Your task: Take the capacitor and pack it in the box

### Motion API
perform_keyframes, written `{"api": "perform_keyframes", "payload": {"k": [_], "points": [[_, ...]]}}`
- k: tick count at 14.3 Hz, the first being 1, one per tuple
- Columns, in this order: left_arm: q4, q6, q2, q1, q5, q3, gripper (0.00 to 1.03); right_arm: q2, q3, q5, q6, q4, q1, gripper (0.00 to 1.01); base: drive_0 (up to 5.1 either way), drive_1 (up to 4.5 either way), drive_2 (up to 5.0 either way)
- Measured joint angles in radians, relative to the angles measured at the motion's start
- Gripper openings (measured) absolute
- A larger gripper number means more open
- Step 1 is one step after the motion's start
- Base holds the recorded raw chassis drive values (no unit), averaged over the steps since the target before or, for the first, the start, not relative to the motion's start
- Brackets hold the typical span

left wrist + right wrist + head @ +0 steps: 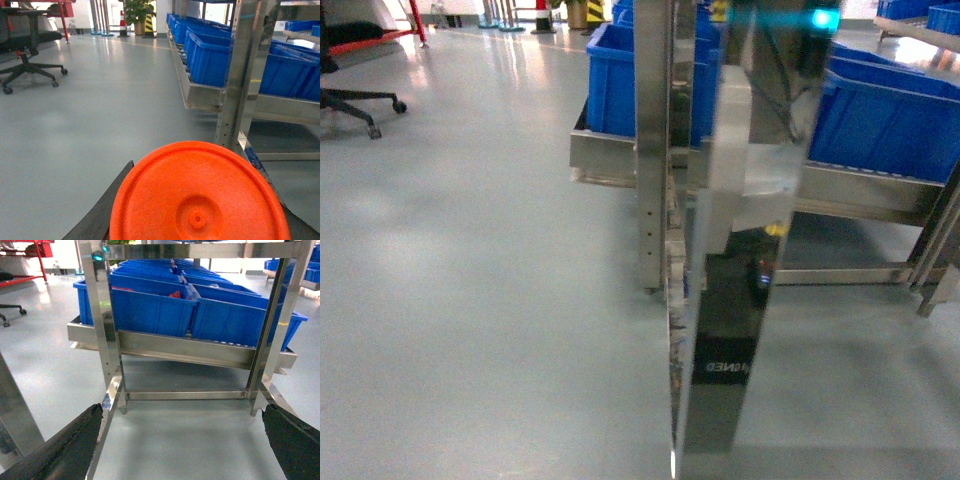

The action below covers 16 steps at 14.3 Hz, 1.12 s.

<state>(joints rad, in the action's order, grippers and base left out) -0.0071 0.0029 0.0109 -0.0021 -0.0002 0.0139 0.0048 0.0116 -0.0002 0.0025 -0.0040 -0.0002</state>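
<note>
Parked close against a steel rack, with one post point(655, 150) filling the middle of the head view and blue bins point(890, 120) sitting on the shelf behind it. Looked like a carrying stage: judged so because neither arm reached toward anything and both wrist cameras pointed level at the rack rather than down at a work surface.

Saw the capacitor, an orange disc, in the left wrist view. Saw no box: nothing salmon-pink, no white lid, only blue bins, bare grey floor point(470, 300) and a chair point(360, 100) well off to the left. Glimpsed something red point(175, 294) inside one bin from the right wrist, too small to name.

Right gripper point(180, 450): spread wide, dark fingers point(65, 450) at the two lower corners, nothing between them but floor and the rack's lower rail point(185, 395). Probably kept apart in readiness for a pick.

Left gripper point(197, 235): stopped part-closed. Blocked by an orange disc point(200, 200), round, matt and grainy, with a raised hub at its centre, covering the lower middle of that view. Showed one dark finger point(102, 210) edging out at the disc's left. Judged the disc clamped, not merely mounted there or lying in front.

Judged part of the task done: nothing packed, capacitor picked, box yet to be found.
</note>
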Motion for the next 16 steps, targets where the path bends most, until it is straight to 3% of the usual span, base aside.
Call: {"api": "perform_keyframes", "payload": {"k": [16], "points": [[0.002, 0.0, 0.0, 0.0, 0.0, 0.0, 0.43, 0.0, 0.0, 0.0, 0.0, 0.002, 0.0, 0.98, -5.0, 2.45, 2.5]]}}
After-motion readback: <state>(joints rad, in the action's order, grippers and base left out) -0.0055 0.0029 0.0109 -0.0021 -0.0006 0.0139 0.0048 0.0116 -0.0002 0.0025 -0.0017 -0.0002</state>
